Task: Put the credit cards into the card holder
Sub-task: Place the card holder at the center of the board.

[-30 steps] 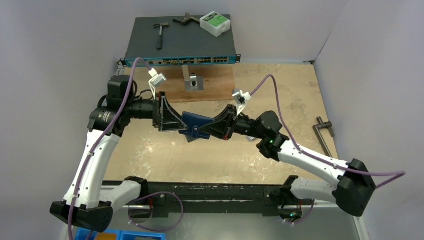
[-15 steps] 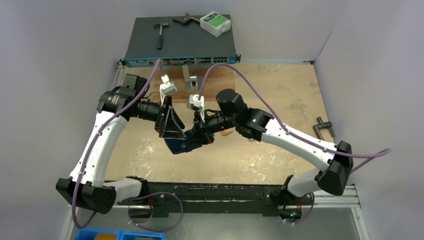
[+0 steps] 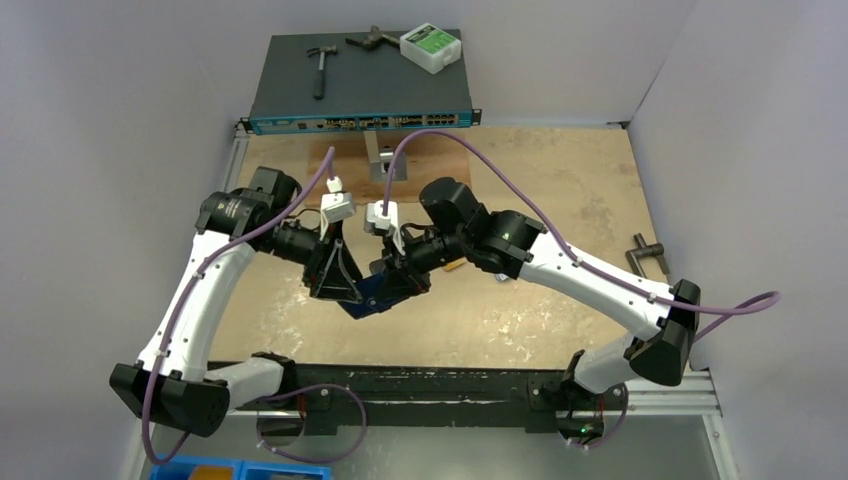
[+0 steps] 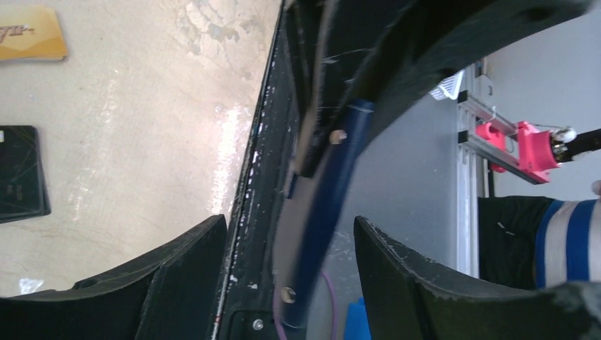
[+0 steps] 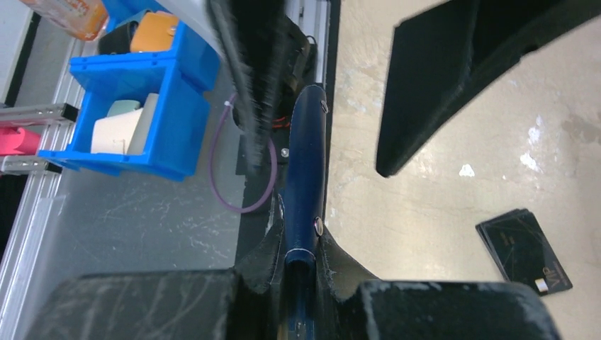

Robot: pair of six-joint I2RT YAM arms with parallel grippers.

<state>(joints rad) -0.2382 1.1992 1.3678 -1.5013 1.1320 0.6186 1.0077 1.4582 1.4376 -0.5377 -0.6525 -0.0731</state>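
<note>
The card holder is held edge-on in the air, clamped in the shut right pincer, and has been carried nearer the arm bases. The left pincer is now spread open around it, gripping nothing. No card is loaded: black cards and an orange card are left on the table.

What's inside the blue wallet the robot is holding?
Only the thin edge of the dark navy folding wallet shows, pinched by the right gripper. Its inside is hidden. A small stack of black cards lies outside, on the beige table.
</note>
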